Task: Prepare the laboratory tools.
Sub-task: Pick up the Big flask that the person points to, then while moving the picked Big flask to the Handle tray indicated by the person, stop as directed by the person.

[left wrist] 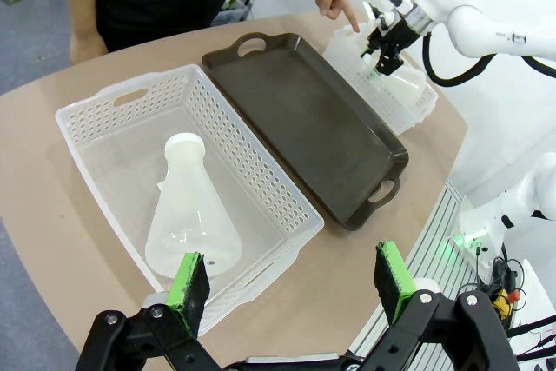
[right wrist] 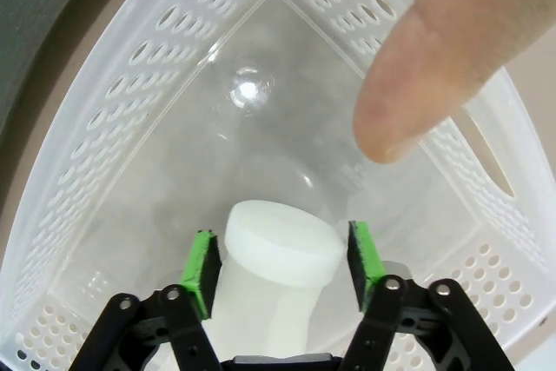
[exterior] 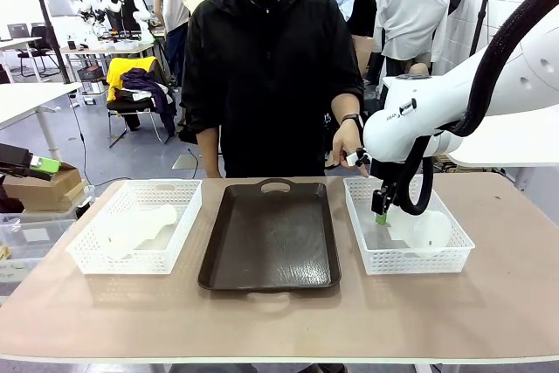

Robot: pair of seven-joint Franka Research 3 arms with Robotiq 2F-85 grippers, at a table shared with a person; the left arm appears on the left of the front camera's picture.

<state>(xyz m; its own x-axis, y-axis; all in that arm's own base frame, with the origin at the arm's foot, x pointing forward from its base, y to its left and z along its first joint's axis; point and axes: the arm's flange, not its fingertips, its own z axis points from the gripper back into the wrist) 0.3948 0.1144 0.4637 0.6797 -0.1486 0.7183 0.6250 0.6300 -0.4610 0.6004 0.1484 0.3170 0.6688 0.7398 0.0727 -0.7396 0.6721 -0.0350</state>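
A dark brown tray [exterior: 271,242] with handle cut-outs lies in the middle of the table [exterior: 279,316]. A white mesh left basket [exterior: 131,261] and a matching right basket [exterior: 410,261] sit just beside it. A person in a black top [exterior: 271,76] stands at the far edge. Beyond, at far left, are a cardboard box [exterior: 44,188] and a chair draped in yellow cloth [exterior: 131,72].
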